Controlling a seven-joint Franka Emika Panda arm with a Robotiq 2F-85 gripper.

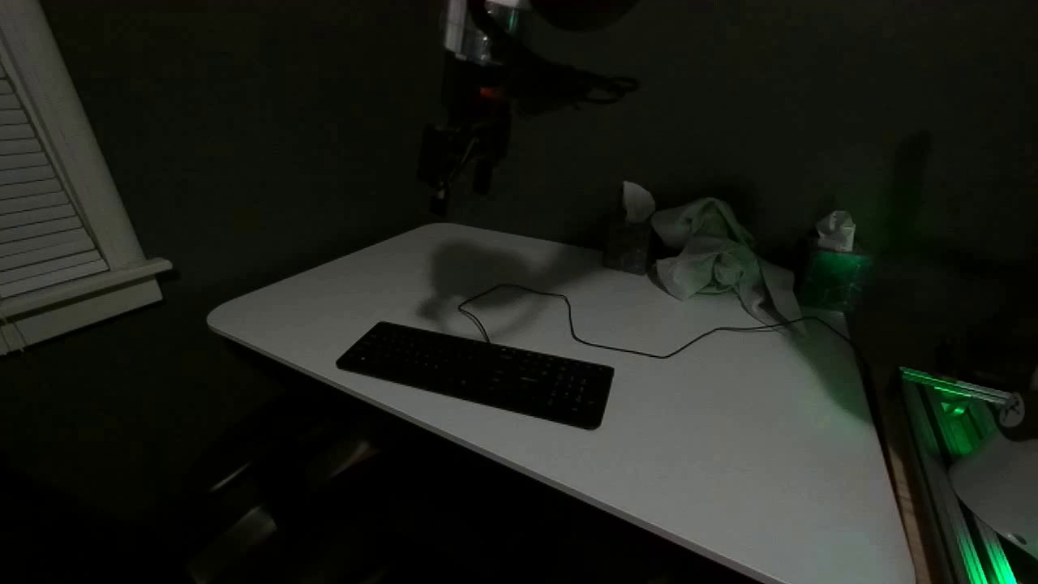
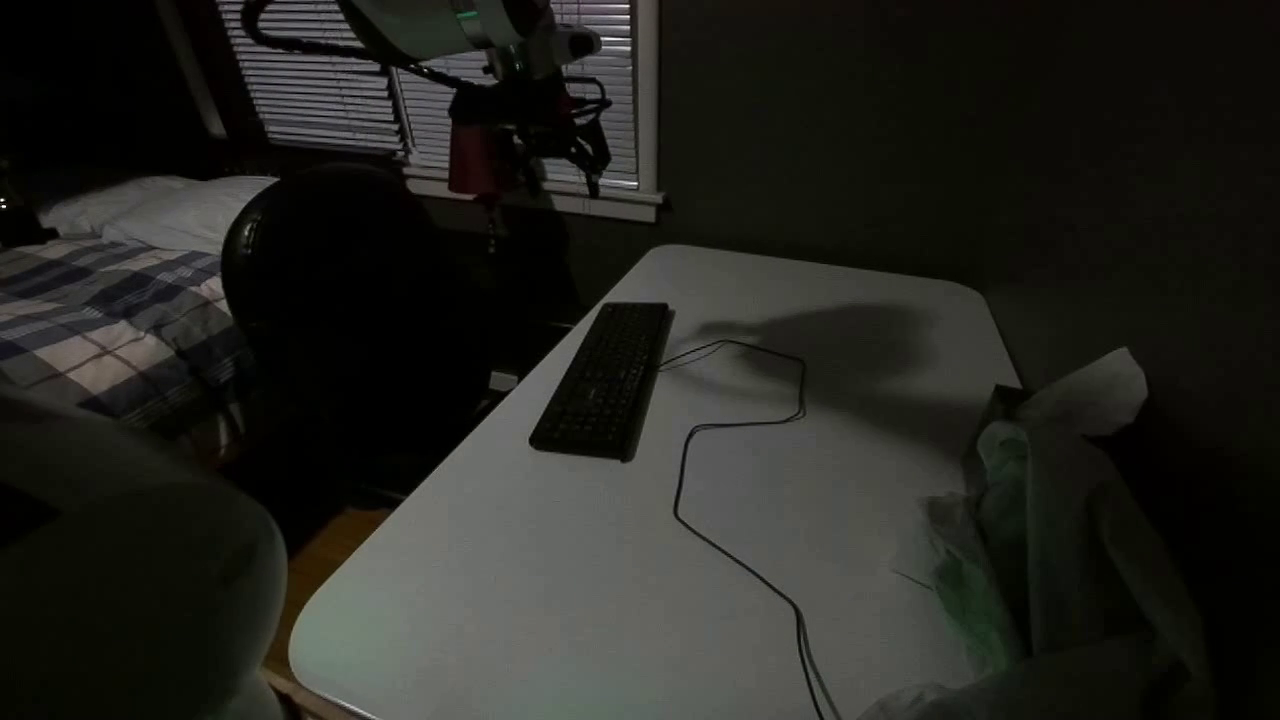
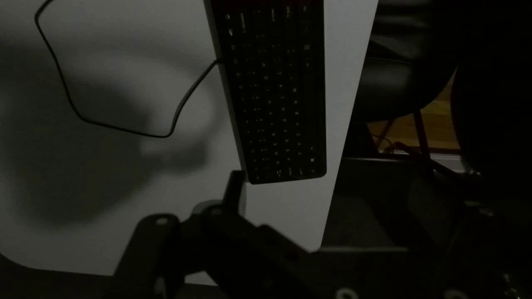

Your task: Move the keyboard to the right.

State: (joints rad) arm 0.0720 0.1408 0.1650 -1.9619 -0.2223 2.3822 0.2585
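The black keyboard lies flat on the white table near its long edge, in both exterior views. Its thin dark cable leaves the back edge and winds across the table. In the wrist view the keyboard runs up from the middle, its upper end cut off by the frame. My gripper is high above the table, apart from the keyboard, with its fingers spread and nothing between them; it also shows in an exterior view. In the wrist view one finger appears near the keyboard's corner; the other is lost in the dark.
A tissue box, a crumpled pale cloth or paper and a green-lit tissue box stand along the table's back edge. A dark chair is beside the table's long edge. A wall is behind the table. The room is dim.
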